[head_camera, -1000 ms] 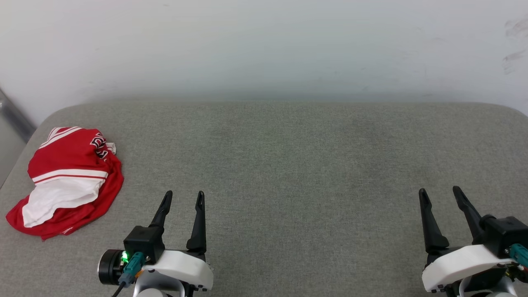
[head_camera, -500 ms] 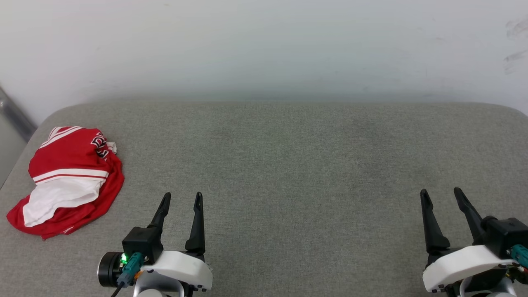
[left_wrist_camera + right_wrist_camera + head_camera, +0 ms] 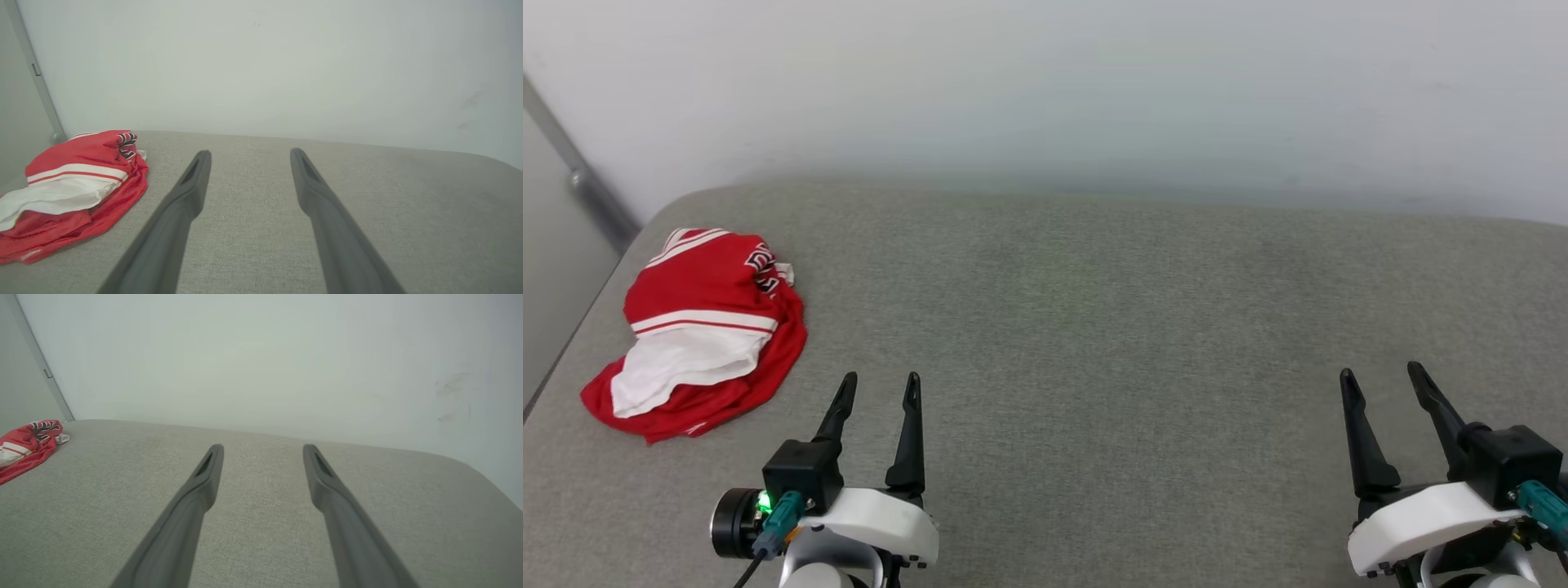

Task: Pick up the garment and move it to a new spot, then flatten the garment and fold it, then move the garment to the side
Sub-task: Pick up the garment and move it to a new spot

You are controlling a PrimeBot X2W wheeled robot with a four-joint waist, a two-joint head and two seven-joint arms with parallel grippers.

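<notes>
Red jersey [image 3: 698, 282] sits bunched, unpicked; our left gripper [image 3: 881, 378] and right gripper [image 3: 1380, 370] hang spread, empty; left should reach over

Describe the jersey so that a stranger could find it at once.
Look at the wide grey cushion against the white wall. Near its left end lies a crumpled jersey. Its red and white colours, with striped trim, stand out from the plain grey around it.
</notes>
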